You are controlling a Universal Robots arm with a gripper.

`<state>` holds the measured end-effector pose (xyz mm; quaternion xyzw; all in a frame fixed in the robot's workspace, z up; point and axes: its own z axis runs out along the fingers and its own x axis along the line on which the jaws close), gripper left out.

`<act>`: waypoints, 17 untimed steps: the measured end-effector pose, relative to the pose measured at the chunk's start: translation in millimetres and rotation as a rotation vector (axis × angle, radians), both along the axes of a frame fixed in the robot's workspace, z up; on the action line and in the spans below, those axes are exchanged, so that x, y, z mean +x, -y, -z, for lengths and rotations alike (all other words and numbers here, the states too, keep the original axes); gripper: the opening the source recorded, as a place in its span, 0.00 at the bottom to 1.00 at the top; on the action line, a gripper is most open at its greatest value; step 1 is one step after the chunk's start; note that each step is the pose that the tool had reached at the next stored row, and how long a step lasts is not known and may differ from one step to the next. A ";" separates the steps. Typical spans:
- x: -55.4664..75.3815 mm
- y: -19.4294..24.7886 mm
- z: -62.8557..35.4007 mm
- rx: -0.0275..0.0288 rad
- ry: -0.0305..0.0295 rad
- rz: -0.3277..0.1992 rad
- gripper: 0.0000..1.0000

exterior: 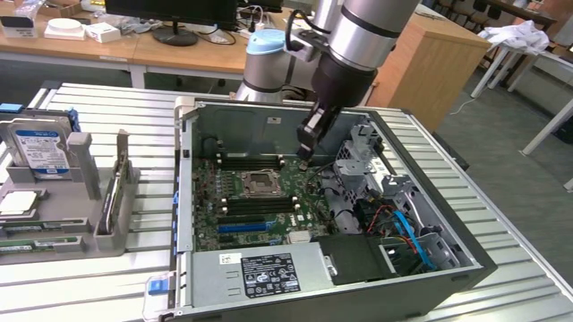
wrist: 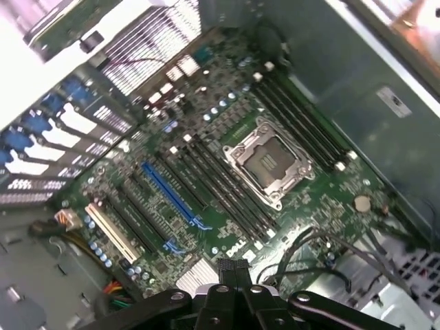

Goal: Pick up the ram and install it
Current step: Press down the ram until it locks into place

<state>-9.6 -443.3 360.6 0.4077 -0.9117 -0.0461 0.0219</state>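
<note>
A robot arm's gripper [exterior: 305, 154] hangs over an open computer case [exterior: 465, 261], well above the green motherboard [exterior: 235, 216] and the black memory slots [exterior: 252, 162]. It grips nothing. The slots look empty, so the install seems not yet done. What look like green memory sticks [exterior: 27, 246] lie on a grey tray [exterior: 109, 240] at the exterior view's left. Seating one would call for squaring it over a slot and pressing straight down.

Motherboard [exterior: 208, 225] inside case [exterior: 259, 126]; hard drive [exterior: 40, 151] in rack [exterior: 83, 161], exterior view's left of case.
</note>
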 end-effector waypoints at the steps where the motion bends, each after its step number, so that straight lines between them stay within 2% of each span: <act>1: 0.0 0.0 1.5 0.0001 -0.0001 -0.018 0.10; 5: 0.0 0.0 6.7 0.0000 0.0000 -0.090 0.10; 9: 0.0 0.4 6.9 0.0000 -0.0001 -0.096 0.10; 11: 0.0 0.5 6.9 0.0000 -0.0001 -0.077 0.10; 17: 0.0 0.4 6.8 0.0000 0.0000 0.027 0.10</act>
